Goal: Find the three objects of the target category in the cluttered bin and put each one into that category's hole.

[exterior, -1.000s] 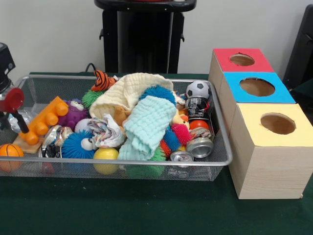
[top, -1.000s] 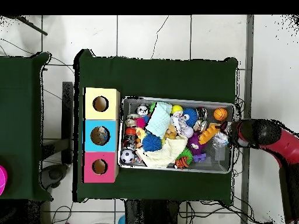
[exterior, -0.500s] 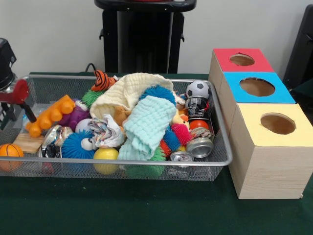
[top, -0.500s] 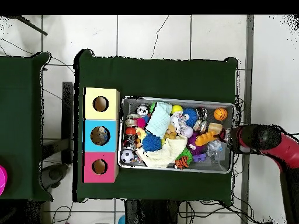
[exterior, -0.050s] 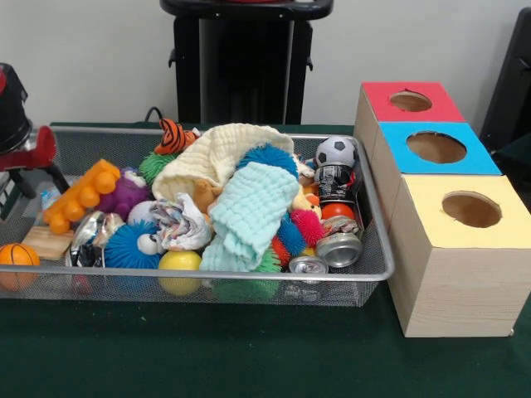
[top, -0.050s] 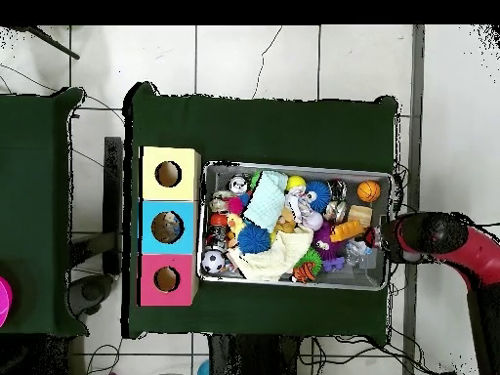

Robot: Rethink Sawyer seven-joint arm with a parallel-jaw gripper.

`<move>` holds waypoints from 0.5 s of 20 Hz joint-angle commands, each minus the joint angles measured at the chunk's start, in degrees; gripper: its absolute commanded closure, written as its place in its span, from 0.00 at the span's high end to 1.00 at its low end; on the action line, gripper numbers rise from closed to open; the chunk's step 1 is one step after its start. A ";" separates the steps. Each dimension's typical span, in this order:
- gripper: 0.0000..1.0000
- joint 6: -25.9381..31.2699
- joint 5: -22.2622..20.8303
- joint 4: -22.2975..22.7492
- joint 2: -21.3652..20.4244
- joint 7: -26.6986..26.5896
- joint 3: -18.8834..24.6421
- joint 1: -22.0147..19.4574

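The wire bin (exterior, -0.050s: pixel 249 275) is piled with toys, cloths and cans. My gripper (exterior, -0.050s: pixel 37 166) hangs at the bin's left end in the front view, partly cut off by the picture's edge. Right beside it lies a tilted orange toy brick (exterior, -0.050s: pixel 80 196), over a wooden block (exterior, -0.050s: pixel 46 240). The gripper is open and isn't holding the brick. From overhead, the gripper (top, -0.050s: pixel 379 236) sits at the bin's right end, touching the orange brick (top, -0.050s: pixel 347 231). Three boxes with holes stand beside the bin: red (exterior, -0.050s: pixel 411 101), blue (exterior, -0.050s: pixel 436 148) and yellow (exterior, -0.050s: pixel 469 211).
A mint cloth (exterior, -0.050s: pixel 249 211) and a cream cloth (exterior, -0.050s: pixel 216 153) cover the middle of the pile. Crushed cans (exterior, -0.050s: pixel 338 247) and a soccer ball (exterior, -0.050s: pixel 336 151) lie near the boxes. A small basketball (exterior, -0.050s: pixel 17 254) rests in the front left corner.
My gripper has drawn back towards the bin's end. The orange brick's near end shifted with it, uncovering the wooden block.
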 commanded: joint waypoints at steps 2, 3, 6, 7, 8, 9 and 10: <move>1.00 3.62 -4.35 1.39 0.49 -19.08 2.62 0.32; 1.00 3.45 -4.24 1.71 0.27 -18.70 2.67 0.50; 1.00 2.82 -4.27 2.91 -0.80 -17.67 2.53 0.66; 1.00 2.50 -4.46 3.06 -0.94 -17.62 2.42 0.49; 1.00 2.18 -4.64 3.21 -1.07 -17.58 2.31 0.32; 1.00 1.80 -4.89 2.78 -0.67 -17.53 2.28 0.40; 1.00 1.36 -5.05 2.52 -0.44 -17.39 2.25 0.37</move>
